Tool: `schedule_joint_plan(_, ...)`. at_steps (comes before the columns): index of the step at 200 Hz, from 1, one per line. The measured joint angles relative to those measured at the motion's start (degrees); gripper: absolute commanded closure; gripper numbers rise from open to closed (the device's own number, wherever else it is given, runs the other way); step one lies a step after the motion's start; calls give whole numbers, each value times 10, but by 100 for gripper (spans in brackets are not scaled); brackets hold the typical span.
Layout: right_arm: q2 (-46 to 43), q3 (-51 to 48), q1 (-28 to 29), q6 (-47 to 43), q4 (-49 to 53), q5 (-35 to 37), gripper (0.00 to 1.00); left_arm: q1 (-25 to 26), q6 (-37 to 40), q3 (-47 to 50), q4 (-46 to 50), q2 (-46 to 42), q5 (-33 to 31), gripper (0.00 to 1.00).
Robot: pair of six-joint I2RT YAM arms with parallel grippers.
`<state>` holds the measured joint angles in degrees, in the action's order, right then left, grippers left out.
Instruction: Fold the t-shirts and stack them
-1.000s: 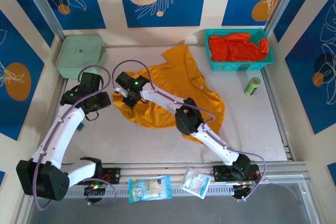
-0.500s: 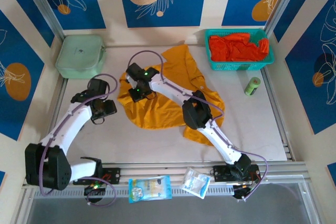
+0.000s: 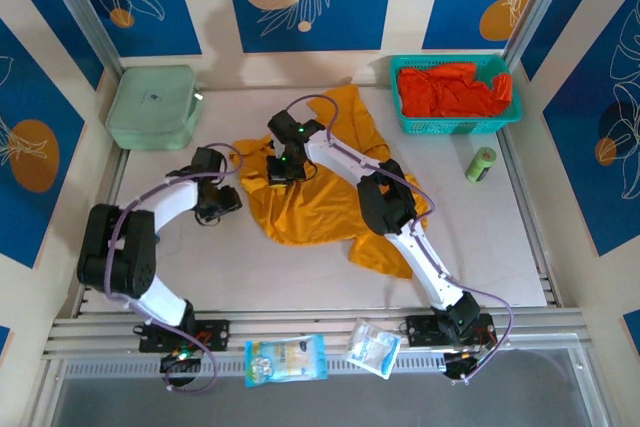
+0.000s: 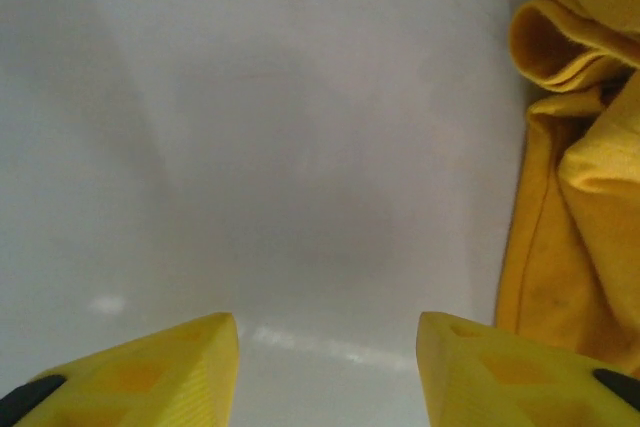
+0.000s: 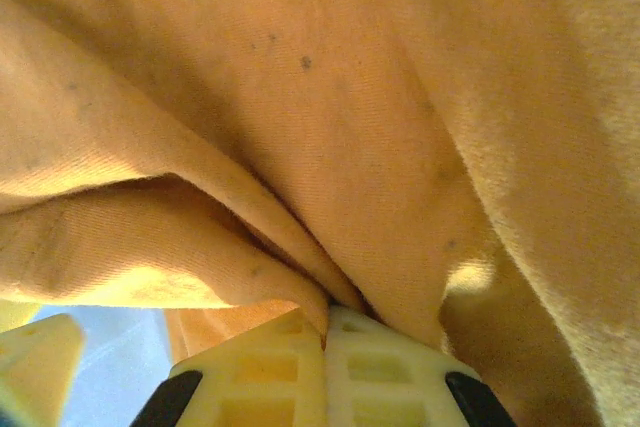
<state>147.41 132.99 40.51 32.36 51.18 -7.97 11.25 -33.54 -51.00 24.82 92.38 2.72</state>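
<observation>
a pale green box sits at the far left corner of the bench. in front of it the left end effector is low over bare bench, just left of the yellow shirt. in the left wrist view its fingers stand partly apart, with only grey surface between them and nothing held. the shirt's rolled hem lies just beside the right-hand finger.

the yellow shirt lies crumpled in the middle of the bench. one part reaches toward the far edge and another trails toward the near right. the right end effector is over the shirt's far left part. in the right wrist view its fingers are pressed together, pinching a fold of the yellow cloth, which bunches around them.

at the far right a teal basket holds a heap of red shirts. a green can is near the basket's front right corner.
</observation>
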Motion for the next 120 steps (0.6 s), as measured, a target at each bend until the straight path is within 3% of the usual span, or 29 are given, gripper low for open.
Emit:
schedule_joint_plan(69,0,-7,-7,13,-2,-11,100,47,-36,-31,-42,52,6,54)
schedule_joint_plan(120,0,-7,-8,14,-2,-17,100,64,-38,-100,44,100,-38,58)
